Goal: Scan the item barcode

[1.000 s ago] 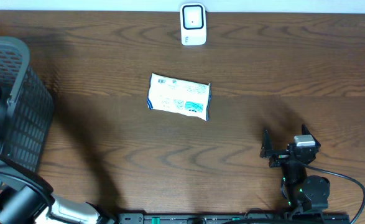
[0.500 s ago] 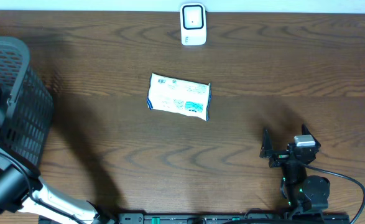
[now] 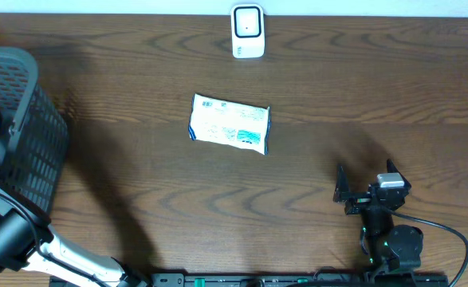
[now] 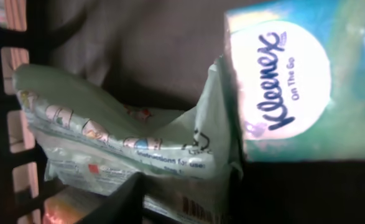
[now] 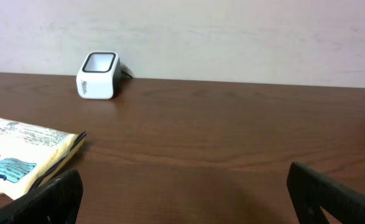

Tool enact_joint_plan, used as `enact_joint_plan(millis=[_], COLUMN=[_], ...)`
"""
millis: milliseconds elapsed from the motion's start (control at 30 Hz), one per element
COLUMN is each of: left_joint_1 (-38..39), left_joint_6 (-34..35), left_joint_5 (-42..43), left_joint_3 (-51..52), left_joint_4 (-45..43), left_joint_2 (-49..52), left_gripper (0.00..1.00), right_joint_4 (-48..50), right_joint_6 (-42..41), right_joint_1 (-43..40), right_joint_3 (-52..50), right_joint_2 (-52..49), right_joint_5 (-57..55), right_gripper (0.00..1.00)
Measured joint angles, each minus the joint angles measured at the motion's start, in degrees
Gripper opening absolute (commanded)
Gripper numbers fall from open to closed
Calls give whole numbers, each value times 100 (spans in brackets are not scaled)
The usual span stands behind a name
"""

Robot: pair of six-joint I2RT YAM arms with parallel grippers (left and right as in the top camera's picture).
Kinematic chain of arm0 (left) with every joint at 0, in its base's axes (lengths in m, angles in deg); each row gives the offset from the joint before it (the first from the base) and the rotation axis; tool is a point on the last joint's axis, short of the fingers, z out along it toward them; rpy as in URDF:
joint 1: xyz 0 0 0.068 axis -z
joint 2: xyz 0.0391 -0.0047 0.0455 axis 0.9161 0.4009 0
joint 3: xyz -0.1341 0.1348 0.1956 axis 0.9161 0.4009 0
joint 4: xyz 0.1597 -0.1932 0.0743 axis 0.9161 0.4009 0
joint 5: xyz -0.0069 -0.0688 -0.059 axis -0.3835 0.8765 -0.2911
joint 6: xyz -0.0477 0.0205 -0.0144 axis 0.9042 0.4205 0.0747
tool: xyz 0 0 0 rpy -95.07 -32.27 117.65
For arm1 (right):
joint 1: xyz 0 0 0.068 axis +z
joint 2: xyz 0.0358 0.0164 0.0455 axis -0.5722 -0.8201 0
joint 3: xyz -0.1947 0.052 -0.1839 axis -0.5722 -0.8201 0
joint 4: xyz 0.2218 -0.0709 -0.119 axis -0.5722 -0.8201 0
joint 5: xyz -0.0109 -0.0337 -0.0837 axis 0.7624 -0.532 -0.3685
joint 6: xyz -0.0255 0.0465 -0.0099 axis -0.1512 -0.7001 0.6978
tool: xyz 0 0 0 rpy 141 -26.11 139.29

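My left gripper (image 4: 182,202) is down inside the black basket (image 3: 18,127), its jaws closing on the lower edge of a pale green packet (image 4: 126,134) whose barcode shows between the fingers. A Kleenex tissue pack (image 4: 288,81) lies against that packet on the right. On the table a white and blue packet (image 3: 230,124) lies flat. The white barcode scanner (image 3: 248,32) stands at the far edge. My right gripper (image 3: 367,179) rests open near the front right, nothing between its fingers (image 5: 45,199); its view shows the scanner (image 5: 98,75) and the packet (image 5: 20,155).
The basket's black lattice wall (image 4: 8,124) closes in the left of the left wrist view. An orange-tinted item (image 4: 70,205) lies low in the basket. The right arm's cable (image 3: 449,239) loops at the front right. A pale wall (image 5: 232,31) rises behind the table.
My left arm has shifted a little at the lower left corner by the basket. The packet on the table, the scanner and the right arm have not moved.
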State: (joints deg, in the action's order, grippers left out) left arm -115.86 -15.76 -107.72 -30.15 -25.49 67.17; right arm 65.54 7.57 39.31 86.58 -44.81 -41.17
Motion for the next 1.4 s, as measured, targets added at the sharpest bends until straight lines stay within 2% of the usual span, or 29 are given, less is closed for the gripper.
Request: enact_joint_plan(millis=[33,67,433,767,900,933,967,1100,1133,1400], left_joint_1=[2,7,15,11,11,11,11,11,11,11], left_joint_6=[-7,13,-35,-35,-35,-33,-37,-33,-33,-197], left_joint_5=[-2,4,61,721,800,820,824,885,916,1488], left_joint_3=[0,0,-7,-22,-24,-26,-28,-28,-28,-26], left_joint_4=[26,39,282,236,155,142,144,142,129,-243], left_joint_2=[0,0,-280,-2608,-3239,-3324,-3377,-3309,-3246,-2286], left_gripper=[15,8,7,7,8,12,25,90,97,98], right_joint_4=[0,0,-2,-2,-2,-2,-2,0,-2,0], right_joint_6=[0,0,0,0,0,0,0,0,0,0], right_joint_1=[0,0,0,0,0,0,0,0,0,0], right_joint_3=[0,0,0,0,0,0,0,0,0,0], right_joint_2=[0,0,0,0,0,0,0,0,0,0], right_joint_5=[0,0,0,0,0,0,0,0,0,0], right_gripper=[99,99,99,99,99,99,99,99,99,99])
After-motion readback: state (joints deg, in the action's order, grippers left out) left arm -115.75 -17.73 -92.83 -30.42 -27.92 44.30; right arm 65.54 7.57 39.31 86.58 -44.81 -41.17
